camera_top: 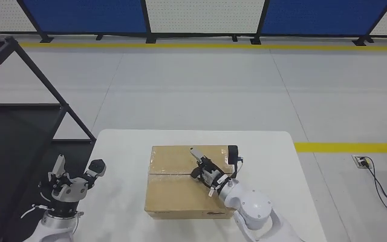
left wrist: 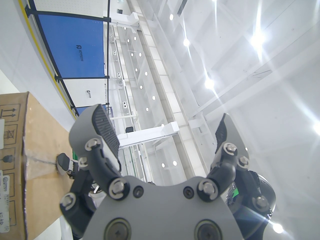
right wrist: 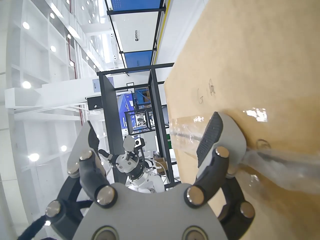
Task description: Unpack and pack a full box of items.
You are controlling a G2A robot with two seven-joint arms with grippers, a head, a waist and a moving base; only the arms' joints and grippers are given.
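- A black metal frame (camera_top: pixel 53 91) stands on the floor off the left side of the table (camera_top: pixel 121 181)
- The left gripper (left wrist: pixel 162 123) is beyond the table's left edge, well apart from the box; it points upward with its fingers spread wide and nothing between them
- The cardboard box (camera_top: pixel 175 187) sits in the middle of the white table, flaps shut, with a strip of clear tape (right wrist: pixel 185 129) running along its top seam
- The right gripper (right wrist: pixel 152 123) lies over the right part of the box top; its fingers are spread wide and grip nothing, one finger's outer side touches the taped seam, and the other is held clear of the cardboard
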